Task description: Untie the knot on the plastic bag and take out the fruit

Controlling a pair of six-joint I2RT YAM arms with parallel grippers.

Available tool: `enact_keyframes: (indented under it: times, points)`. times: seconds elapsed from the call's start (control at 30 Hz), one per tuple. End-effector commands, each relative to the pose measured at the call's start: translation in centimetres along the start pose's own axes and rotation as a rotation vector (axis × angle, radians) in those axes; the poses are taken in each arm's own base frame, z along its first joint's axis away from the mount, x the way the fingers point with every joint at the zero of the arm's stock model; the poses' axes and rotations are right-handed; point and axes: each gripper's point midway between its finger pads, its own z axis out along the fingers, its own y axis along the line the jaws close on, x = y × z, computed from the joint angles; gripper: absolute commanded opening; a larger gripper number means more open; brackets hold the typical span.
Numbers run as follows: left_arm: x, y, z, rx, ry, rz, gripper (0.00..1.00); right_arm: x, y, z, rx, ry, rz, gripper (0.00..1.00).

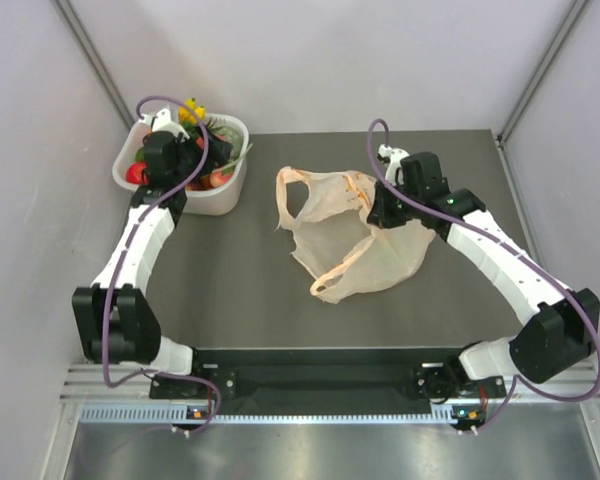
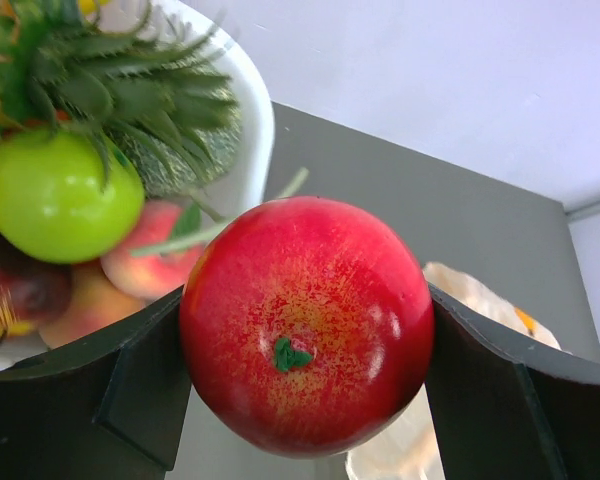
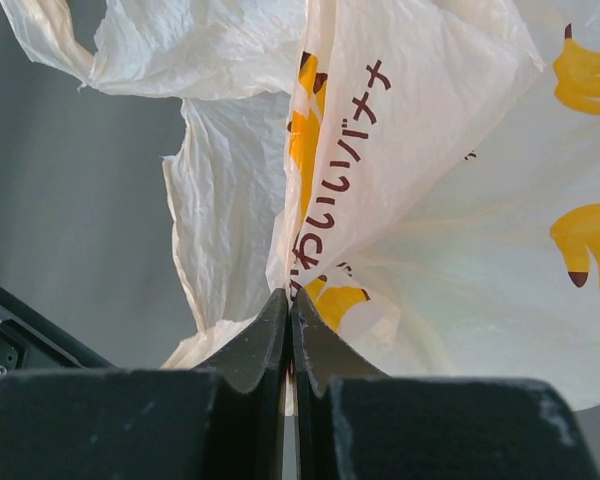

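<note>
The plastic bag (image 1: 360, 250), thin peach-orange film with printed bananas, hangs open from my right gripper, its handle loops spread apart; the knot is out of view. My right gripper (image 1: 380, 212) is shut on a fold of the bag's film (image 3: 380, 150), pinched between its fingertips (image 3: 290, 300). Over the white tub (image 1: 230, 195) at the back left, my left gripper (image 2: 305, 330) is shut on a round red fruit (image 2: 305, 320), which touches both fingers. More fruit lies in the tub: a pineapple crown (image 2: 130, 90) and a peach-coloured piece (image 2: 145, 260).
A bright green apple (image 2: 55, 195) sits in the tub beside the pineapple. Grey walls close in the dark table on three sides. Purple cables loop off both arms.
</note>
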Motion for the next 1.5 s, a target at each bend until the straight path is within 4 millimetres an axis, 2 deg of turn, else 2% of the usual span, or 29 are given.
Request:
enact_keyframes:
  times: [0.0, 0.13, 0.3, 0.4, 0.43, 0.5, 0.57, 0.73, 0.83, 0.93, 0.97, 1.07, 1.4, 1.47]
  points:
    - [-3.3, -0.9, 1.8, 0.052, -0.074, 0.003, 0.00, -2.1, 1.1, -1.4, -0.038, -0.102, -0.045, 0.00]
    - [-0.8, 1.1, 3.8, 0.018, 0.009, -0.020, 0.00, -1.8, 1.0, -1.5, -0.037, -0.105, -0.046, 0.00]
    - [2.1, 2.4, 3.9, -0.009, 0.073, -0.059, 0.00, -1.8, 0.8, -1.5, -0.033, -0.105, -0.043, 0.00]
    - [2.8, 3.5, 4.3, -0.048, 0.076, -0.065, 0.00, -1.7, 0.9, -1.5, -0.037, -0.102, -0.039, 0.00]
    - [2.5, 5.1, 4.6, -0.077, 0.068, -0.075, 0.00, -1.7, 1.0, -1.5, -0.041, -0.102, -0.037, 0.00]
    - [2.3, 6.0, 5.1, -0.089, 0.068, -0.081, 0.00, -1.6, 1.0, -1.5, -0.040, -0.099, -0.034, 0.00]
    - [3.1, 7.2, 6.1, -0.113, 0.093, -0.097, 0.00, -1.6, 1.0, -1.8, -0.040, -0.103, -0.033, 0.00]
    - [3.2, 9.5, 7.6, -0.164, 0.085, -0.103, 0.00, -1.5, 0.9, -2.1, -0.033, -0.108, -0.030, 0.00]
    - [3.4, 10.0, 8.3, -0.173, 0.090, -0.103, 0.01, -1.6, 0.9, -2.2, -0.030, -0.109, -0.031, 0.00]
    - [3.1, 9.9, 8.4, -0.161, 0.068, -0.103, 0.15, -1.5, 0.9, -2.4, -0.026, -0.105, -0.030, 0.00]
    - [3.5, 9.9, 8.3, -0.154, 0.068, -0.105, 0.19, -1.5, 0.9, -2.4, -0.024, -0.109, -0.031, 0.00]
    - [2.2, 9.1, 7.7, -0.133, 0.026, -0.094, 0.99, -1.4, 0.8, -2.3, -0.023, -0.104, -0.030, 0.00]
    - [-3.1, 5.3, 4.4, -0.107, -0.055, -0.050, 0.99, -1.7, 0.9, -2.1, -0.027, -0.100, -0.037, 0.01]
    - [-3.2, 5.2, 3.6, -0.128, -0.047, -0.045, 0.99, -1.7, 0.9, -2.1, -0.026, -0.100, -0.036, 0.01]
